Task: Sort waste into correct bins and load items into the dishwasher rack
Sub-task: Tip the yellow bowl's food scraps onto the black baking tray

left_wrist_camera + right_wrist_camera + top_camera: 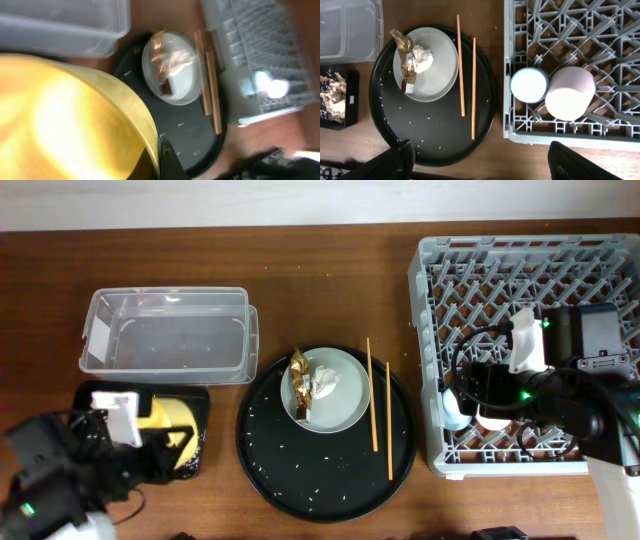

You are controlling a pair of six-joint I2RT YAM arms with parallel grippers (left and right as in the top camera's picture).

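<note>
Wooden table (330, 260), seen from above. At lower left, the left gripper (159, 156) clamps the rim of a yellow bowl (65, 125), tilted over a black rectangular tray (200, 405) holding brown scraps (332, 95), beside a clear tub (165, 330). A round black tray (300, 480) in the middle carries a grey-green plate (345, 405) bearing a gold wrapper (298, 370) and white napkin (326, 380), with two chopsticks (372, 395) alongside. The right gripper (481, 145) hangs with its fingers spread wide above the grey rack (530, 280), where a blue cup (530, 85) and pink cup (570, 92) stand touching.

Dark brown wooden table (330, 270), with perhaps a pale wall (300, 200) behind.
</note>
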